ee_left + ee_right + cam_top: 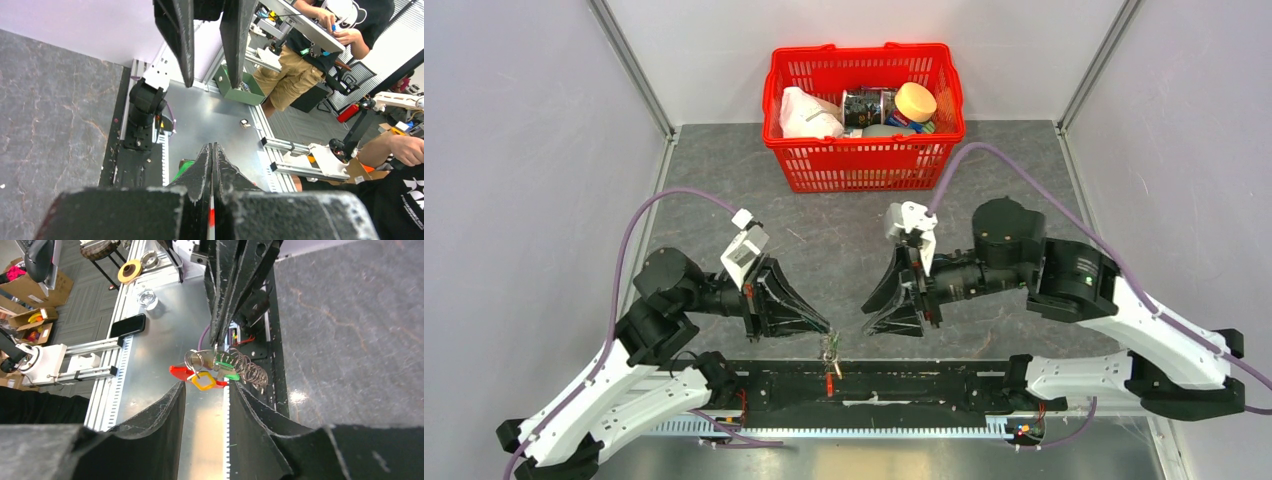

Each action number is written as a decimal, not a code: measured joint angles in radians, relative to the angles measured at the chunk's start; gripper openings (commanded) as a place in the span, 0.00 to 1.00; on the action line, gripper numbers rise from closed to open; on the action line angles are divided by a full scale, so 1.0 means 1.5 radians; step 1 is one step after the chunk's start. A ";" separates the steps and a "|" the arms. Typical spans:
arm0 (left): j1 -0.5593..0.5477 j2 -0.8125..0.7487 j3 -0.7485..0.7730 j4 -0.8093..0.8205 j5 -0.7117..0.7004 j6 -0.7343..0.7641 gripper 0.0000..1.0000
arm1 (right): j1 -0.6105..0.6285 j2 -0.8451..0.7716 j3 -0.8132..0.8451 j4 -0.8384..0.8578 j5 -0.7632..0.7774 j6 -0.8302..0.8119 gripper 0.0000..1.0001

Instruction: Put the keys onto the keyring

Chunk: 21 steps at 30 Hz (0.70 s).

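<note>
Top external view: both arms reach inward over the desk [724, 180], on the near side of the red basket [864, 165]. The left gripper [826, 328] points right with its fingers pressed together on the keyring [829, 347], which hangs well nearer than the basket. The right gripper [864, 318] faces it with fingers spread, holding nothing. Only the right wrist view shows the bunch in detail: a green-headed key [226, 369], a yellow-headed key [202, 381] and a wire coil [250, 371]. The left wrist view shows just a red sliver and part of the green key head.

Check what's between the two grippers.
The keyring with keys, hanging from the shut left gripper, ahead of the open right gripper; clearest in right wrist view.
</note>
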State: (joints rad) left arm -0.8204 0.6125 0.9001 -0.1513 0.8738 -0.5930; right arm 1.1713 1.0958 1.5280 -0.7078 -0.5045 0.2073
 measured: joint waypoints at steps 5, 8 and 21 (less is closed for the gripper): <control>0.000 -0.001 -0.008 0.040 -0.013 -0.013 0.02 | 0.000 -0.007 0.010 0.008 0.006 -0.022 0.45; 0.000 0.001 -0.010 0.059 -0.025 -0.022 0.02 | 0.000 0.012 0.010 0.008 0.006 -0.030 0.45; 0.000 0.002 -0.030 0.114 -0.063 -0.056 0.02 | 0.000 0.029 0.010 0.013 0.001 -0.042 0.44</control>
State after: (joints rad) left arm -0.8204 0.6155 0.8555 0.0200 0.7788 -0.6769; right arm 1.1713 1.1397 1.5425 -0.6884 -0.5037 0.1444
